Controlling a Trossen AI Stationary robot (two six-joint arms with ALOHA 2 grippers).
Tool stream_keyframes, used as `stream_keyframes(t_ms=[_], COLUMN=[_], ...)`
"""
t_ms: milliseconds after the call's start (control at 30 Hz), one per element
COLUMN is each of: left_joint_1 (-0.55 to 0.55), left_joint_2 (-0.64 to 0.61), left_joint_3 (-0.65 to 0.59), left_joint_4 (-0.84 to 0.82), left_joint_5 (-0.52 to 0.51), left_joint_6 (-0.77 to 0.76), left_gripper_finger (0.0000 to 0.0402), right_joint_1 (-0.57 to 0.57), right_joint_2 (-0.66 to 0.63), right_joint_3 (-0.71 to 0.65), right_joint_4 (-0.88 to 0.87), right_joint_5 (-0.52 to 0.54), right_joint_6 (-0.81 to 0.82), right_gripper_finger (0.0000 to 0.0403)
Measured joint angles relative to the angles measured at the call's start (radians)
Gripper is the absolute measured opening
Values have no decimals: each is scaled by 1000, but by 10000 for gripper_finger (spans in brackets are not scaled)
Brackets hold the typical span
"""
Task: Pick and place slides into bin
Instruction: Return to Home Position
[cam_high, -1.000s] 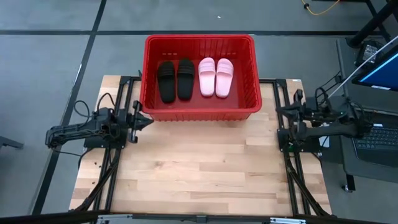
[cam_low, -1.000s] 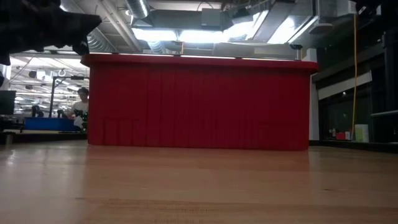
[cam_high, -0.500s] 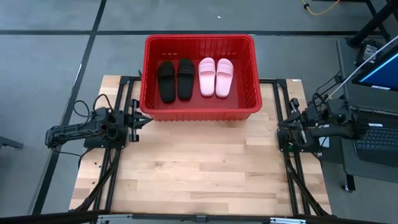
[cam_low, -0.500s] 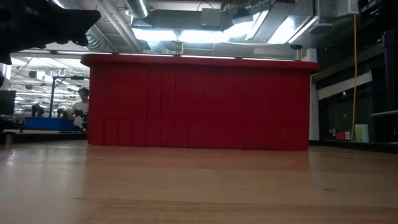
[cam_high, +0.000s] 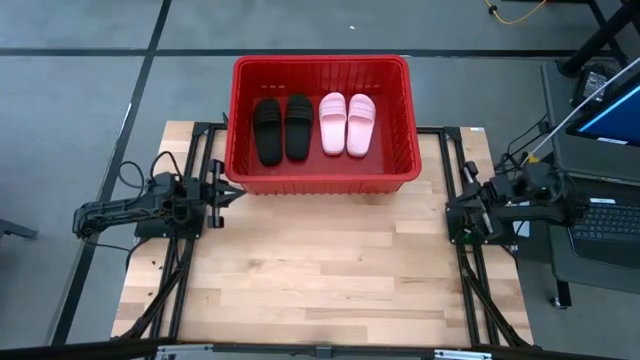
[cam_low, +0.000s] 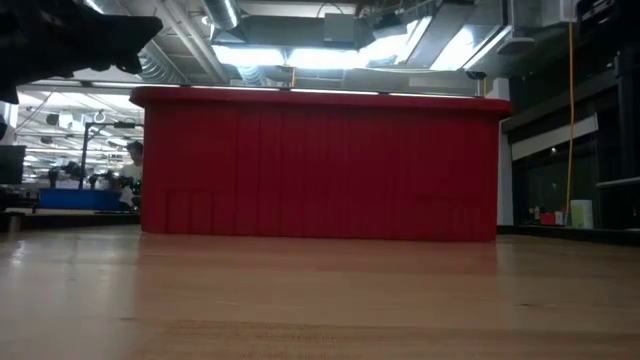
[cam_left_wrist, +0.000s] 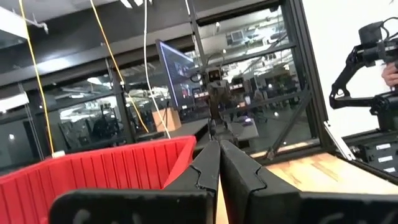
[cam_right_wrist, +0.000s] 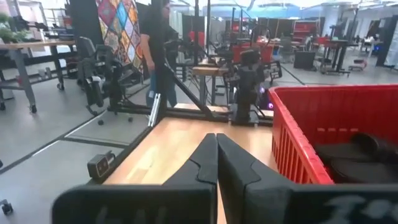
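Note:
The red bin (cam_high: 320, 180) stands at the table's far middle. Inside it two black slides (cam_high: 283, 128) and two pink slides (cam_high: 348, 123) lie side by side on the bin's floor, soles down. The bin also shows in the low view (cam_low: 320, 165), in the left wrist view (cam_left_wrist: 93, 171) and in the right wrist view (cam_right_wrist: 329, 124), where the black slides (cam_right_wrist: 357, 155) show. My left gripper (cam_high: 238, 194) is shut and empty at the table's left edge, near the bin's near left corner. My right gripper (cam_high: 449, 203) is shut and empty at the table's right edge.
The wooden table (cam_high: 320, 280) lies bare in front of the bin. A laptop and cables (cam_high: 600, 215) sit beyond the right edge. A person (cam_right_wrist: 155, 50) stands in the room beyond the table.
My right arm has moved along the table's right edge toward the near end. My left arm has stayed nearly still. The bin and the slides have not moved.

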Motion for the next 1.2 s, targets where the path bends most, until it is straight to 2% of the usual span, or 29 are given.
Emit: stream_keyframes(t_ms=[267,600,767,967,1200], left_joint_1=[0,0,0,0,0], left_joint_2=[1,1,1,1,1], left_joint_3=[0,0,0,0,0], left_joint_4=[-14,-14,-14,-14,-14], left_joint_5=[0,0,0,0,0], left_joint_6=[2,2,2,2,2], left_gripper_finger=[4,6,3,4,3], right_joint_1=[0,0,-1,-1,-1], right_joint_2=[7,7,0,0,0], right_joint_3=[-2,-2,-78,-298,-520], right_joint_4=[-16,31,180,427,783], right_joint_5=[9,11,11,11,7], right_joint_6=[80,19,-17,-19,121], right_gripper_finger=[6,6,6,6,6])
